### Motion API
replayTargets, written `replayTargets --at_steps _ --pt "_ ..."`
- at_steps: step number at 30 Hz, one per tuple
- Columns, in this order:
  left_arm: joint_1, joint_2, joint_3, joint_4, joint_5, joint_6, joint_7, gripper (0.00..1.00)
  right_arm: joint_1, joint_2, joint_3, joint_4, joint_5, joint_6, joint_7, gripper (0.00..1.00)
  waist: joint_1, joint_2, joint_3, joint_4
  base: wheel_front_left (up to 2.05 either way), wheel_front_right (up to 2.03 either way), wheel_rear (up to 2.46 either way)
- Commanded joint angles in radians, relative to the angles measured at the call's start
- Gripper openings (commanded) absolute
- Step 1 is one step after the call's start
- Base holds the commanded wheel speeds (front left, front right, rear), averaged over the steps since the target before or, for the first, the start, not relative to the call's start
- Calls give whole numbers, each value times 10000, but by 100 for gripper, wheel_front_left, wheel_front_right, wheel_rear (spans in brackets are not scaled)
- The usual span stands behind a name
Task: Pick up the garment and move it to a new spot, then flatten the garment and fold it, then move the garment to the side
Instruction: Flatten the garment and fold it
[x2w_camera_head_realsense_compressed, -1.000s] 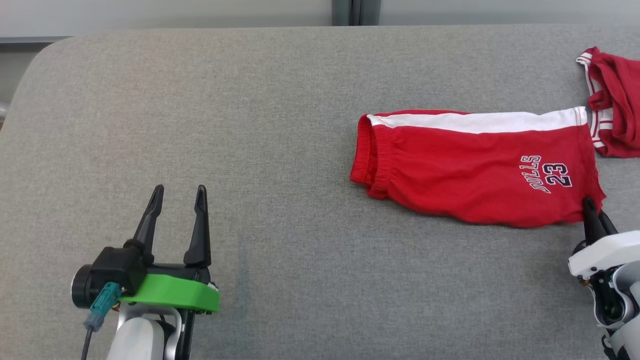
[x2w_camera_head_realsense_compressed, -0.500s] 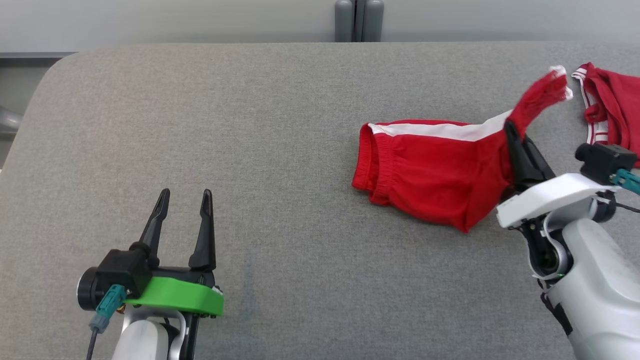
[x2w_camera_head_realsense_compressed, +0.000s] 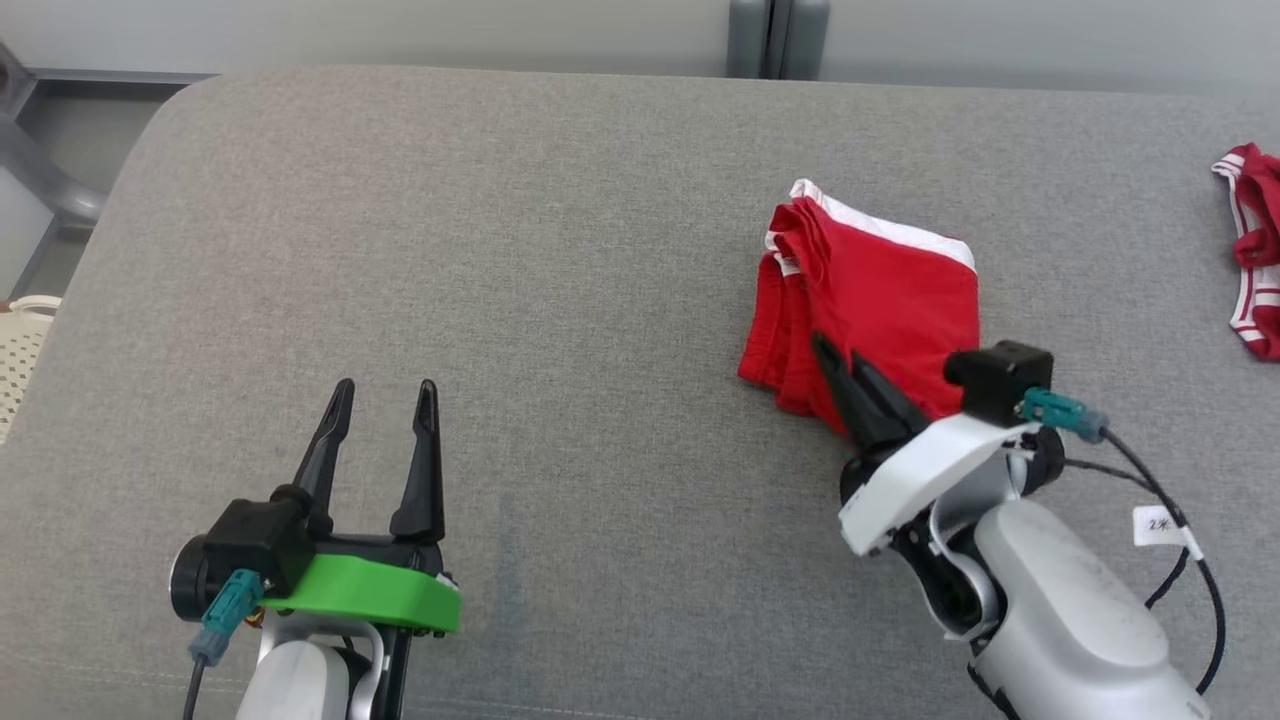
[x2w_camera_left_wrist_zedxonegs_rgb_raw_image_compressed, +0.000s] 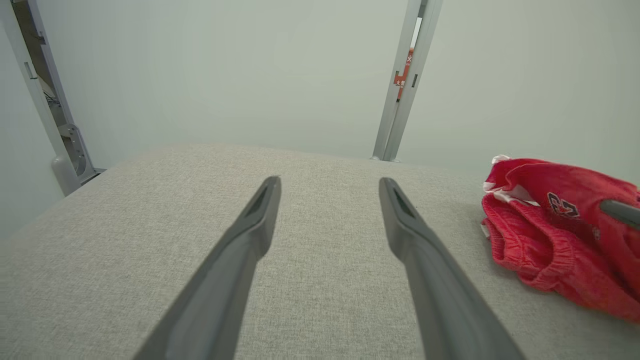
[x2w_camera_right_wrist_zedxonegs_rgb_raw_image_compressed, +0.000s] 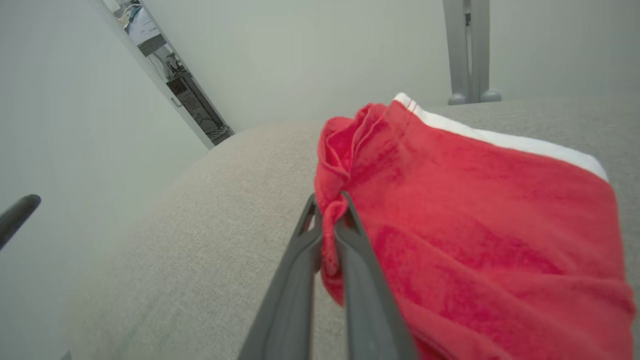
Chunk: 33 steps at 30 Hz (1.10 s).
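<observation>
Overhead, the red shorts (x2w_camera_head_realsense_compressed: 880, 300) lie doubled over on the grey table (x2w_camera_head_realsense_compressed: 560, 250), at about 2 o'clock from the middle of the head view. A white stripe runs along their far edge. The right gripper (x2w_camera_head_realsense_compressed: 838, 350) comes in from 5 o'clock, its tips on the shorts' 7 o'clock corner.

The right wrist view makes the grip plain: both fingers (x2w_camera_right_wrist_zedxonegs_rgb_raw_image_compressed: 295, 270) are pressed together on a gathered fold of red cloth at the shorts' edge. The rest of the fabric spreads toward 3 o'clock.

The left gripper (x2w_camera_head_realsense_compressed: 386, 390) sits at 7 o'clock in the head view, jaws spread wide and holding nothing, well apart from the shorts. Its wrist view adds detail: the elastic waistband faces it at 3 o'clock, and there is a dark printed number on the upper layer. One right fingertip pokes in at that frame's 3 o'clock edge.

Another red garment (x2w_camera_head_realsense_compressed: 1250, 250) with white trim lies at the head view's 3 o'clock edge, apart from the shorts.
</observation>
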Motion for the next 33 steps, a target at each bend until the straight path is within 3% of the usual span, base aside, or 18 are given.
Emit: replayTargets --at_steps 1,4,5,7,13,24,25,26,27,33 --pt "90 19 -3 -21 -145 53 1 100 190 25 131 133 -151 -8 13 0 0 0 38 83 0 0 0" --pt "108 19 -68 -12 -169 104 1 100 457 129 542 465 -256 -8 -114 0 0 0 51 139 0 0 0" --pt "114 19 -82 -12 -176 124 1 100 520 136 662 568 -288 -8 -169 38 0 0 55 143 0 0 0" --pt "126 19 -90 -12 -152 132 -1 100 553 138 785 691 -267 -8 -352 100 0 0 64 130 0 0 0" --pt "89 19 -54 28 -8 129 1 100 255 -294 729 374 -298 -8 -888 100 0 0 39 23 0 0 0" --pt "133 19 -57 53 84 62 1 100 171 -1061 -1532 194 -805 -8 -1218 100 0 0 -14 27 0 0 0" --pt "116 19 -71 52 87 54 1 100 147 -1073 -1651 312 -919 -8 -1194 71 0 0 5 42 0 0 0" --pt "96 19 -87 53 90 52 -1 100 96 -1066 -1737 428 -982 -8 -1148 29 0 0 19 61 0 0 0" --pt "55 19 -111 56 87 43 1 100 -8 -1030 -1827 559 -1056 -8 -1135 3 0 0 46 93 0 0 0" --pt "-271 19 -287 65 33 26 1 100 -875 -854 -1894 1684 -1687 -8 -969 0 0 0 279 313 0 0 0"
